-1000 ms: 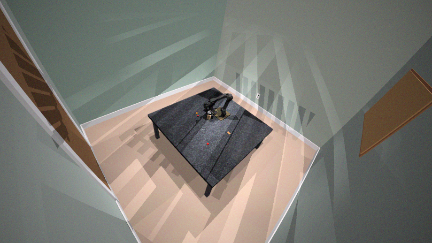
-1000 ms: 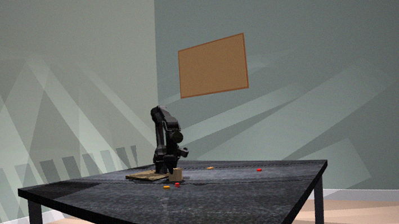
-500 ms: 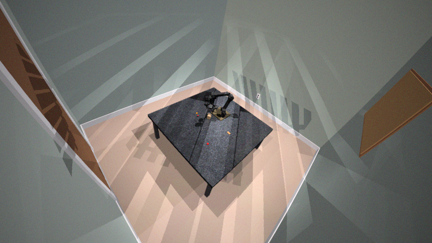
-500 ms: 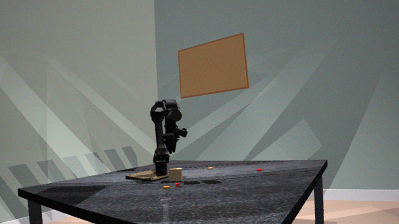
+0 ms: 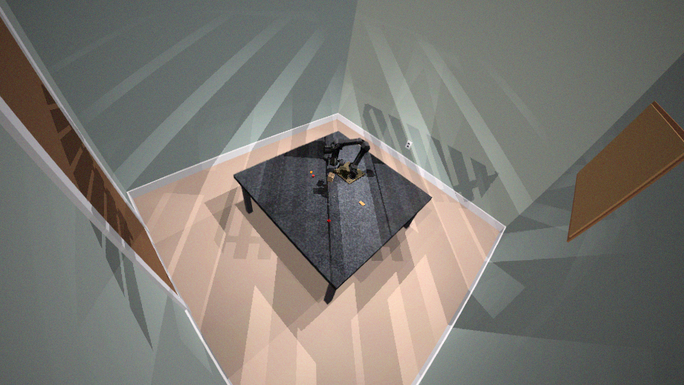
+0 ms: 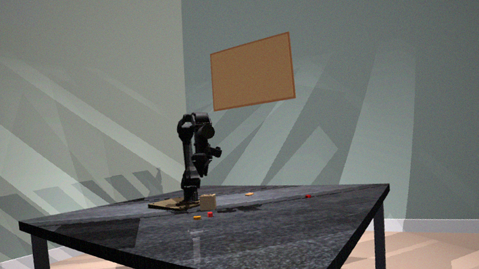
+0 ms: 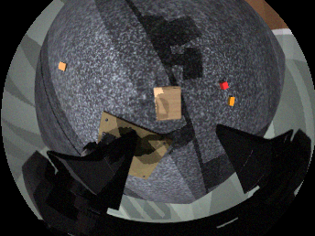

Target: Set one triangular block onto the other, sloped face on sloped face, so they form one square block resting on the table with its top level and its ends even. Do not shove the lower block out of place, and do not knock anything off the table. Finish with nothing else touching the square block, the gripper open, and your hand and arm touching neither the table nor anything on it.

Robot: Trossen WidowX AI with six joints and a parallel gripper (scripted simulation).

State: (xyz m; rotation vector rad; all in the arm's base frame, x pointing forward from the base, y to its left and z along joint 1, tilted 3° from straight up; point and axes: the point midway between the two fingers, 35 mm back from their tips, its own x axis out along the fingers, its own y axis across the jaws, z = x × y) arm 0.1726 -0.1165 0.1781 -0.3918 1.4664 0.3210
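The gripper (image 7: pixel 178 162) is spread wide, nothing held between its fingers; in the wrist view both dark fingers are seen well apart at the lower edge, with the tan square block (image 7: pixel 168 102) far below and between them, not touched. In the exterior view the arm (image 6: pixel 194 154) is folded upright over its base plate (image 6: pixel 170 203), and the gripper is held well above the table (image 6: pixel 252 245), clear of everything on it. The square block (image 6: pixel 207 202) is seen resting on the table just beside the base plate, its top looking level; whether the seam between the two triangular halves is flush, and whether the ends are even, cannot be told at this size. No other object is seen touching it. Small loose pieces are scattered on the table: an orange piece (image 6: pixel 196 217) and a red piece (image 6: pixel 210 214) near the block on the camera side, another orange piece (image 6: pixel 249 194) beyond it, and a second red piece (image 6: pixel 308 196) well apart toward the right. No containers are visible, so no contents are reported. In the top view the block (image 5: pixel 330 178) is found next to the arm base, near the far corner of the table (image 5: pixel 287 224).
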